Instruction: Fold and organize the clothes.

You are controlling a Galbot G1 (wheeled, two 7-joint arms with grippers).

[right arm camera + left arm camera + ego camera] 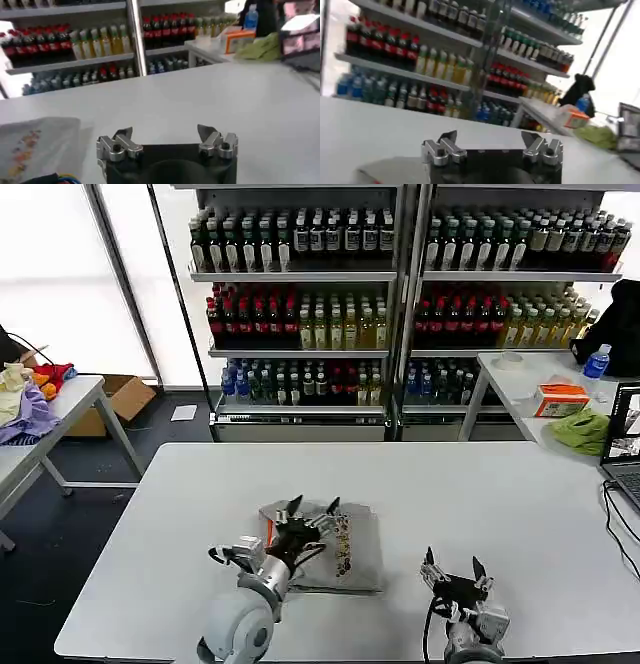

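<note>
The shirt (335, 546) is folded into a small flat pack on the white counter (480, 484), near the front edge and a bit to the left of the middle. The folding looks about done. I think the step now is letting go and tidying the pack.

On the left, the left gripper (312, 510) hangs just over the near left part of the shirt. Its fingers are spread wide and hold nothing. In the left wrist view, a grey edge of the shirt (390, 170) lies just under the left gripper (491, 145).

On the right, the right gripper (452, 568) is above bare counter, near the shirt's right side but not touching it. It is wide open and empty too.

Next, the shirt may need a press flat or a straight edge, if anything.
</note>
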